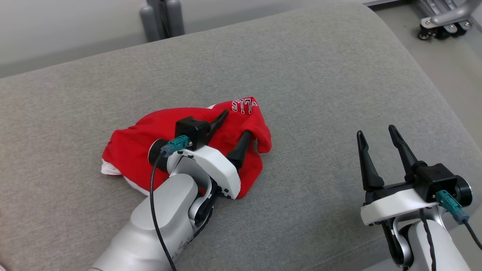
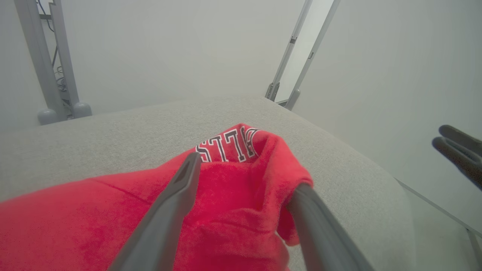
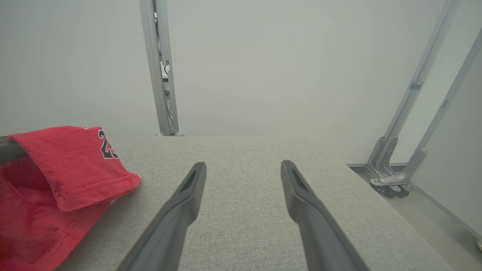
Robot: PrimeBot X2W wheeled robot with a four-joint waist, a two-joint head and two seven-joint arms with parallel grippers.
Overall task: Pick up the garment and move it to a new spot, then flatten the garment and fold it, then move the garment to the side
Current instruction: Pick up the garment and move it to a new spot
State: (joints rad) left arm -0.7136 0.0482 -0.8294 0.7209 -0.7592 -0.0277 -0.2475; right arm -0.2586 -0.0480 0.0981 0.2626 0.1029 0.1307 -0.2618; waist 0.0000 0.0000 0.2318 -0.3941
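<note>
While a pale wall and grey metal posts point(image 1: 162, 17) stand behind it, a broad grey fabric cushion point(image 1: 320, 75) carries a crumpled red garment point(image 1: 131, 146) with white lettering, left of centre. On the garment sits the left tool point(image 1: 235, 126), its fingers spread apart with a fold of cloth between them. Bare cushion separates it from the right tool point(image 1: 375, 131), also spread and empty, near the cushion's rounded right edge. Beyond that edge lie pale floor and a wheeled frame point(image 1: 440, 28).
</note>
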